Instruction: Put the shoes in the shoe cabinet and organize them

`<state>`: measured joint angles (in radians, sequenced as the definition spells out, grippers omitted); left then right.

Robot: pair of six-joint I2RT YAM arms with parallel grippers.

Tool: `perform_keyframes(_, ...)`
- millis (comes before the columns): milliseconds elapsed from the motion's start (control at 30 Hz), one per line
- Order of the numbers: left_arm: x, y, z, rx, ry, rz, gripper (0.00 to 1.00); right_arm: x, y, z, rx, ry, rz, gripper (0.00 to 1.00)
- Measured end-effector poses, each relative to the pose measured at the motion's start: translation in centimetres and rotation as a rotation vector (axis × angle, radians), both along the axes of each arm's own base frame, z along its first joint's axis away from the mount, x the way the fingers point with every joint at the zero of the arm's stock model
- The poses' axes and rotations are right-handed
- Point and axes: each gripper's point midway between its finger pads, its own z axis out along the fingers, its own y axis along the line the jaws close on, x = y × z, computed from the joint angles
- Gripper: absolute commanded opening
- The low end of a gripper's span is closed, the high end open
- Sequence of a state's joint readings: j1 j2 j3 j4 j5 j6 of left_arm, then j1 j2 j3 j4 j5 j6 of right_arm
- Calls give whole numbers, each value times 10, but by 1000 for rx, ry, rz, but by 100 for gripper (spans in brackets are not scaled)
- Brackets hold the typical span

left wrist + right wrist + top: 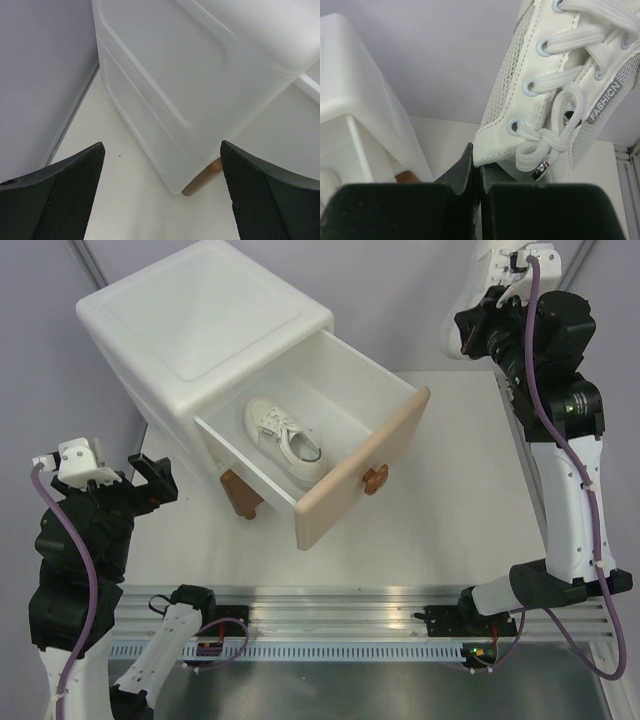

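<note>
Caught on the right wrist and from overhead: right gripper [476, 165] pinched shut on the collar of a raised white sneaker [560, 75]. Spotted only from overhead: second white sneaker [285, 435] lying in the shoe cabinet's [200, 330] open upper drawer [360, 475]. Found left gripper [161, 145] spread wide, empty, beside it.

the top view looks down from high over the near edge across the whole table [470, 500] and cabinet [200, 320], the left wrist view faces the cabinet's side from low and close, and the right wrist view crowds a white shoe [555, 75], cabinet at its left.
</note>
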<state>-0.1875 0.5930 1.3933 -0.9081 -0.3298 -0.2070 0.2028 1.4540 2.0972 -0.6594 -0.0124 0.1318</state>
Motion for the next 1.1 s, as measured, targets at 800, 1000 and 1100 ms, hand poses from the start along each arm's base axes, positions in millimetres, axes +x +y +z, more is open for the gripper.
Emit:
perform_keyframes(800, 7, -1, 0, 3, 13, 0, 98, -92, 178, 19, -12, -54, 753, 1)
perform_keyframes(1000, 9, -2, -1, 4, 21, 1, 98, -117, 215, 0, -21, 4, 899, 0)
perform_keyframes(1100, 11, -1, 0, 9, 23, 4, 99, -129, 226, -18, -53, 59, 958, 0)
